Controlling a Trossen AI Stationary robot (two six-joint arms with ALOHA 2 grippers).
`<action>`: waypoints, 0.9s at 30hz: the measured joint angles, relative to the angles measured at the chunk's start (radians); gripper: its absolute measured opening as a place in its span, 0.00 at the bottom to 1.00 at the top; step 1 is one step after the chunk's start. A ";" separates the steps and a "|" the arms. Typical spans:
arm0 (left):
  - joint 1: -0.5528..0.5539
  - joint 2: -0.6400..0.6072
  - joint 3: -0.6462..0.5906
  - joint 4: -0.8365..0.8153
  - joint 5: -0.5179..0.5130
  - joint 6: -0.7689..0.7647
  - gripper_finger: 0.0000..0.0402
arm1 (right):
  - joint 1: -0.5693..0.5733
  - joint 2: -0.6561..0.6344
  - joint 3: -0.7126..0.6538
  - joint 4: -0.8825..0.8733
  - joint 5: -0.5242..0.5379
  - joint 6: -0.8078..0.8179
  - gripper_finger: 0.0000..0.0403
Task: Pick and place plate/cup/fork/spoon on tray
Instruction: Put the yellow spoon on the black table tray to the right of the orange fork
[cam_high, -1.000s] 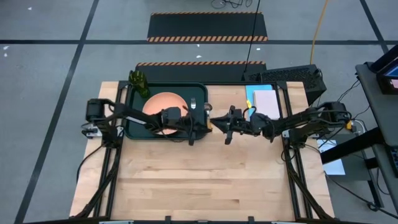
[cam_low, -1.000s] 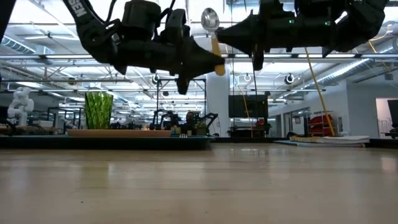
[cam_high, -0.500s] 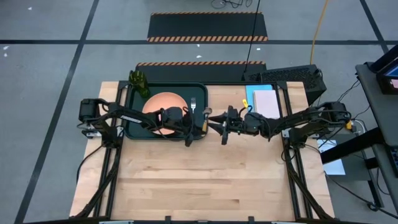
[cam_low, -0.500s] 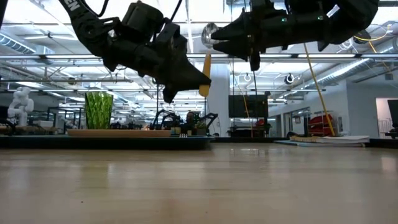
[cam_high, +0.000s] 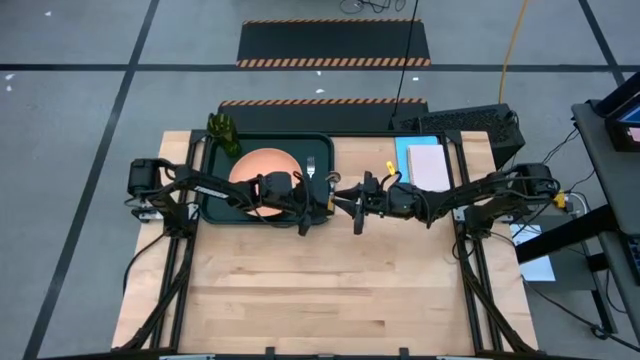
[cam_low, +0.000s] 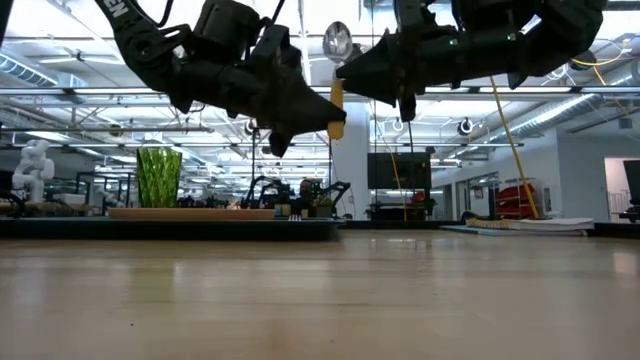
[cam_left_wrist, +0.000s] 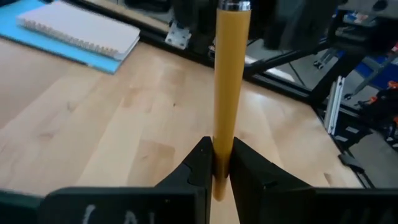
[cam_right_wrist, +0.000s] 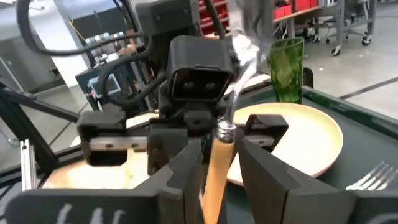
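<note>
The spoon (cam_low: 337, 60) stands upright in the air between my two arms, silver bowl up and orange handle (cam_left_wrist: 231, 74) down. My left gripper (cam_high: 326, 198) is shut on its handle. My right gripper (cam_right_wrist: 217, 163) is open; its fingers stand on either side of the handle's upper end, just below the metal neck. The dark tray (cam_high: 214, 208) lies at the far left with the salmon plate (cam_high: 260, 163) and the fork (cam_high: 311, 166) lying on it, and the green cup (cam_high: 224, 133) standing at its far left corner. My left gripper pinches the handle near its free lower end (cam_left_wrist: 221, 144) between its two fingers. The fingers come nearly level from the table's left and lie across the handle. The spoon stands upright above them, lifted clear of the table.
A light blue sheet with a pale notepad (cam_high: 426, 162) lies at the far right, behind my right arm. The tray's right rim (cam_high: 333, 175) is just beyond the spoon. Bare wooden table (cam_high: 320, 290) stretches toward the near edge.
My right gripper has opened and let go of the spoon, and has edged toward the table's left. My left gripper keeps the handle; it dipped with it and then came partway back up. The spoon has gone from slightly tilted to upright.
</note>
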 joint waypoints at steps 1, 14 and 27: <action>-0.002 0.002 0.001 0.006 0.000 0.000 0.09 | -0.003 0.007 0.000 0.021 -0.002 0.000 0.26; -0.002 0.002 0.001 0.010 0.001 0.020 0.09 | -0.027 0.019 0.000 0.085 -0.077 0.000 0.03; -0.046 0.001 0.001 -0.009 -0.172 0.076 0.53 | -0.075 0.019 0.000 0.082 -0.105 0.008 0.01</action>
